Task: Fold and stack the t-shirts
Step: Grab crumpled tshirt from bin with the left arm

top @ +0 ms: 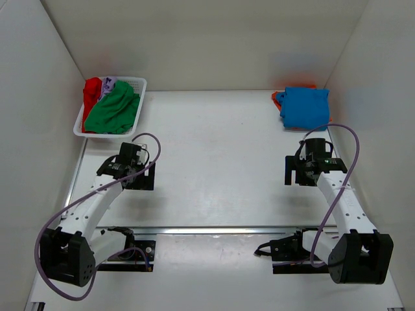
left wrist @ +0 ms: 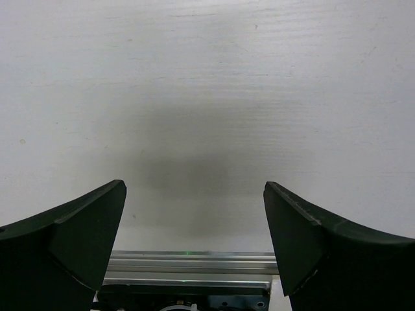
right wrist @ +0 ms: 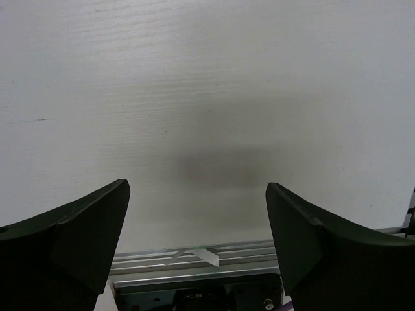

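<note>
Grippers near the arm bases, both with jaws apart and empty, over the table (top: pixel 220 149).
Left gripper (left wrist: pixel 194 194) and right gripper (right wrist: pixel 198 194) held nothing; green shirt (top: pixel 115 110), red shirt (top: pixel 91 94) and lavender shirt (top: pixel 108 84) lay heaped in the basket (top: pixel 137 83), far left; folded blue shirt (top: pixel 305 107) rested on red-orange cloth (top: pixel 277 98), far right.

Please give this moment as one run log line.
left gripper open, empty | right gripper open, empty | basket: green shirt, red shirt, lavender shirt, crumpled | far right: blue shirt folded on orange-red shirt
</note>
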`<state>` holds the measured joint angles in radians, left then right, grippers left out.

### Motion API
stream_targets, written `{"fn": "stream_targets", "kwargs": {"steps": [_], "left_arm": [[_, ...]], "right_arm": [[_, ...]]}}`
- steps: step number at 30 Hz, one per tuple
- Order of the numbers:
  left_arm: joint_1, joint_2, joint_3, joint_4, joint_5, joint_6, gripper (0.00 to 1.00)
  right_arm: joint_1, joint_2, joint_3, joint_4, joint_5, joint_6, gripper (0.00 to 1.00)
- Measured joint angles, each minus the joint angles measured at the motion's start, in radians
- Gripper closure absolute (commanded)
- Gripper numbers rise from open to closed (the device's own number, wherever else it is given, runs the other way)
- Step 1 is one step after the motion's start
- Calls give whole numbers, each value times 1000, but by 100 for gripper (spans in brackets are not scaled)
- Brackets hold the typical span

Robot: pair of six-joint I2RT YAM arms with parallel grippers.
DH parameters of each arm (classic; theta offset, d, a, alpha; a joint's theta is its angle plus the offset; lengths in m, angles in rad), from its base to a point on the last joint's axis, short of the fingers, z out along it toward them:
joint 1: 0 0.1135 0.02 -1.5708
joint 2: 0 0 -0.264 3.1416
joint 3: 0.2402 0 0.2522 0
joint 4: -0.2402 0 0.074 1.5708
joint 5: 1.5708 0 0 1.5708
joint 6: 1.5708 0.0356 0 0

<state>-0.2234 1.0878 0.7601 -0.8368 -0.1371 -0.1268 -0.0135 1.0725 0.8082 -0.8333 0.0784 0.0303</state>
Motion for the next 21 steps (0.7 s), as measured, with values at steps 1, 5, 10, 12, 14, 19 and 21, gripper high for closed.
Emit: {"fn": "stream_targets", "kwargs": {"steps": [1, 5, 10, 12, 14, 19, 21], "left_arm": [[2, -6, 0, 0, 0, 0, 2], [25, -30, 0, 0, -3, -4, 2], [51, -23, 8, -5, 2, -7, 67], [69, 16, 63, -40, 14, 0, 52], [100, 89, 169, -58, 23, 2, 23], [150, 320, 529, -19, 7, -22, 71], [171, 417, 659, -6, 6, -26, 44]], "right_arm": [[0, -1, 0, 0, -2, 0, 17], [2, -4, 0, 0, -8, -1, 17], [22, -4, 0, 0, -14, -2, 18], [24, -4, 0, 0, -31, -1, 22], [24, -3, 0, 1, -52, 0, 23], [24, 0, 0, 0, -76, 0, 24], [25, -2, 0, 1, -79, 0, 22]]}}
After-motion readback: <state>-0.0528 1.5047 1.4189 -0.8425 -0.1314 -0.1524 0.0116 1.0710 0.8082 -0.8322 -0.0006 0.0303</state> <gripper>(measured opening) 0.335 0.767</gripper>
